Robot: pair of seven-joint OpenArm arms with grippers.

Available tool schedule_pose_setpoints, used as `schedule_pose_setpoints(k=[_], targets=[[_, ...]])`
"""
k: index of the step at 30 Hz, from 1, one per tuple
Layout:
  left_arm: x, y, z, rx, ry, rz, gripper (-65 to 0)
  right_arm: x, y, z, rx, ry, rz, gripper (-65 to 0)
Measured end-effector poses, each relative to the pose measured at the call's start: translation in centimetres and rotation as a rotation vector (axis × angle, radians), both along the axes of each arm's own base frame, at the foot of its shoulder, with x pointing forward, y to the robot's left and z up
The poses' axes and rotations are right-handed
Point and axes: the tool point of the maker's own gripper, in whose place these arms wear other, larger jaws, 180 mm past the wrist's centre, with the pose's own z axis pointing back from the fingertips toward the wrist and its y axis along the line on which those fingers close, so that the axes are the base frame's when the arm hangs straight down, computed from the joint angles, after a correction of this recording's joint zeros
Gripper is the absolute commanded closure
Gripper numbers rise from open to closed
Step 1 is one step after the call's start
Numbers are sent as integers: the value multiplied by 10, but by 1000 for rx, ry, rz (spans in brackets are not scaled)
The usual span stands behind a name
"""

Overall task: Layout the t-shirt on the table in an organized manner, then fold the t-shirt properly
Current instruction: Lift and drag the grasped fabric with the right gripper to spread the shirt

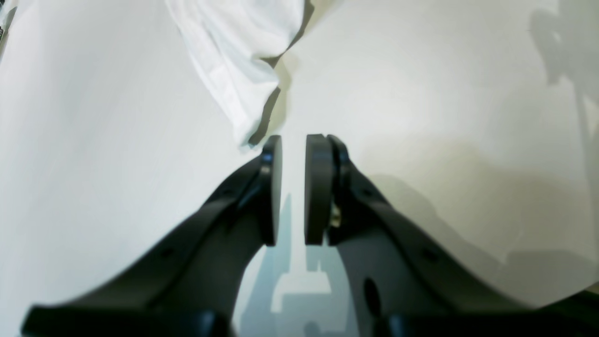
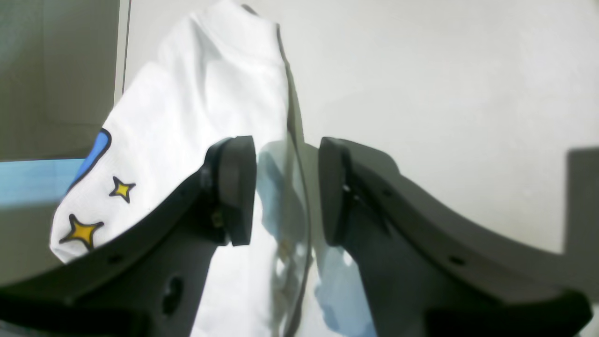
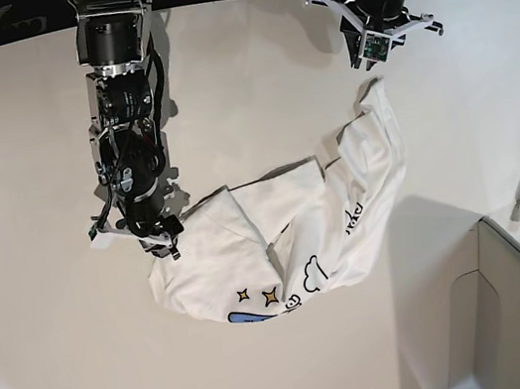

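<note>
T-shirt [image 3: 296, 228] lay crumpled mid-counter [image 3: 51, 322], not spread, no folds made. Left hand [image 1: 294, 187] empty, slightly parted beside a cloth tip; right hand [image 2: 286, 187] spread, straddling an edge ungripped.

Left tool [image 1: 293, 187] hovers with jaws slightly parted, empty; right tool [image 2: 286, 187] hangs low, jaws parted.
</note>
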Motion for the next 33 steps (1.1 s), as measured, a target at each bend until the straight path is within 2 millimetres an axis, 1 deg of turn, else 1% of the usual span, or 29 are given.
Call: schedule_pose_setpoints(k=[3,5,10,14,16,17,22,25,27,29,33], targets=[[0,0,0,0,0,0,-92,1,14,2,2,0,39,-226],[0,0,0,0,0,0,-92,2,20,3,5,0,53,-226],[0,0,0,0,0,0,-92,7,20,6,2,-2,52,-226],[1,0,1,0,-3,0,-92,7,20,6,3,0,51,-223],[1,0,1,0,-3,0,-92,8,20,7,4,-2,53,-197],[1,0,1,0,-3,0,-92,8,20,7,4,-1,53,-172],[1,0,1,0,-3,0,-92,8,21,7,6,-1,57,-7],[2,0,1,0,-5,0,-92,12,23,11,7,-6,64,0],[2,0,1,0,-6,0,-92,15,30,15,-5,-17,88,0],[2,0,1,-1,-5,0,-92,17,37,24,-8,-38,109,0],[2,0,1,0,-5,0,-92,21,44,46,-19,-99,128,0]])
